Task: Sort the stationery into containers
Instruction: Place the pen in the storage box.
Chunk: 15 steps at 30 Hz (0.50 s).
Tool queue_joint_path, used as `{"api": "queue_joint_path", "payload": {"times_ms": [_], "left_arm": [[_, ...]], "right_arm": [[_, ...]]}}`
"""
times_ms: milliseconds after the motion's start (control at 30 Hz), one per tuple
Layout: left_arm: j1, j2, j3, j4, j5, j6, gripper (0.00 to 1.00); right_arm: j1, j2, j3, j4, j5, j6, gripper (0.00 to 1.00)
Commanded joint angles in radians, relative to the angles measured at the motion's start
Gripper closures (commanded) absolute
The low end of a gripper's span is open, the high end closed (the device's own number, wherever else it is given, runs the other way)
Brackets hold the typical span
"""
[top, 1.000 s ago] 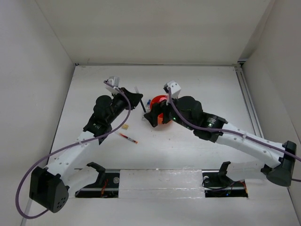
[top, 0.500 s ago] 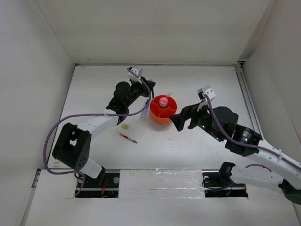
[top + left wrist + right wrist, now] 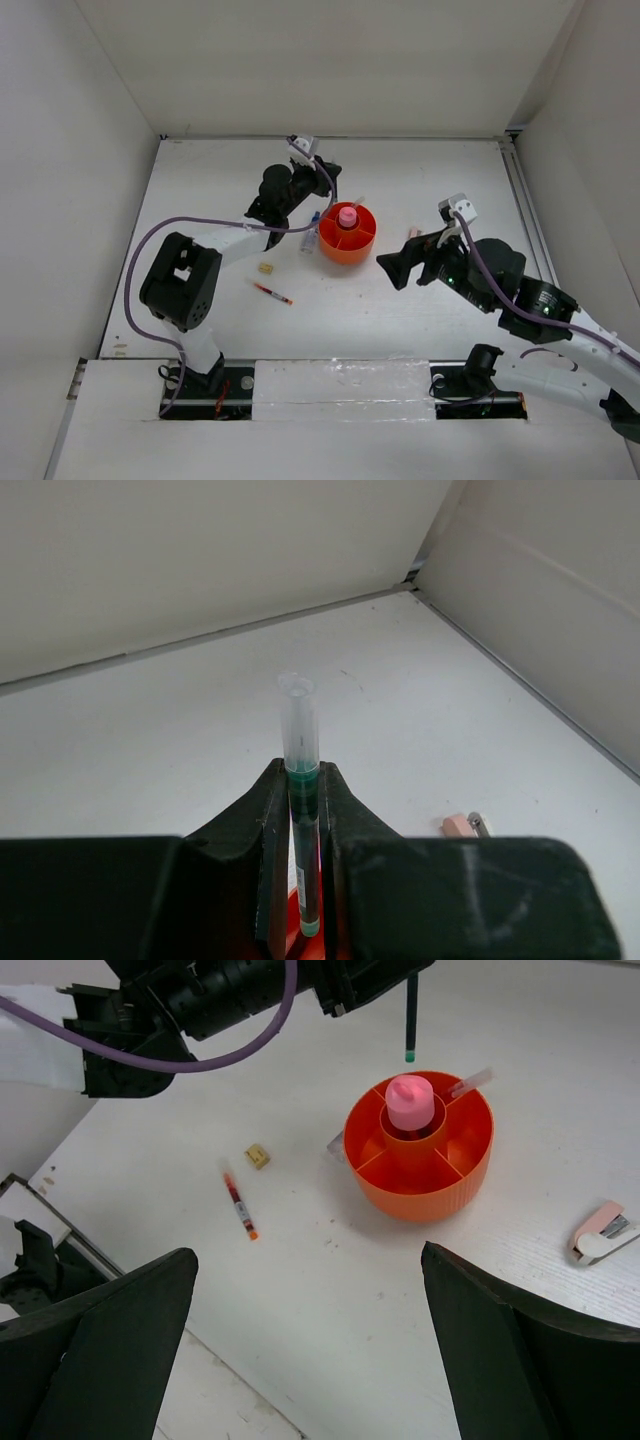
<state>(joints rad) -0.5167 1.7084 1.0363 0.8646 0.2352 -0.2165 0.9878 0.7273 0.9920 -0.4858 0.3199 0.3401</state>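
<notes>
A thin dark green pen with a clear cap [image 3: 299,735] is pinched upright between the 2 black fingers [image 3: 270,820] of the left hand [image 3: 302,785]. Its capped end sticks up past the fingertips and its green tip points down below them. In the right wrist view that tip hangs just above the rim of the round orange plastic organiser [image 3: 420,1195], on the side nearest the left hand. I cannot tell whether it is over a compartment or just outside the wall.

A pink cylindrical tube [image 3: 408,1100] stands upright in the organiser's central cup. A pale translucent pen [image 3: 470,1082] leans out of 1 of the outer compartments, near the held pen's tip. A white blue-capped marker [image 3: 311,235] lies on the white bench [image 3: 450,180] just beside the organiser's wall, below the left hand.

Farther from the left hand, toward the arm bases, a small yellow eraser [image 3: 258,1155] and a thin red pen [image 3: 239,1203] lie near each other on the bench but apart.

The right hand [image 3: 308,1260] has its 2 fingers spread wide and grips nothing. It hovers above the bench, well apart from the organiser, which sits ahead of it. The eraser and red pen lie ahead of its finger at the left edge of the right wrist view. A small pink and white clip-like object [image 3: 600,1232] lies on the bench just beyond its other finger.
</notes>
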Motion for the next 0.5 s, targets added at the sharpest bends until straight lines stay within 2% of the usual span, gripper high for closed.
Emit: {"api": "queue_joint_path", "payload": {"times_ms": [0,467], "left_arm": [[0.000,0.022,0.051,0.070,0.022,0.006,1.00],[-0.009,0.031,-0.050,0.142,0.043,-0.055,0.99]], "right_arm": [[-0.006,-0.014,0.000,-0.004,0.021,0.007,0.00],[-0.006,-0.005,0.022,-0.004,0.030,-0.003,0.00]]}}
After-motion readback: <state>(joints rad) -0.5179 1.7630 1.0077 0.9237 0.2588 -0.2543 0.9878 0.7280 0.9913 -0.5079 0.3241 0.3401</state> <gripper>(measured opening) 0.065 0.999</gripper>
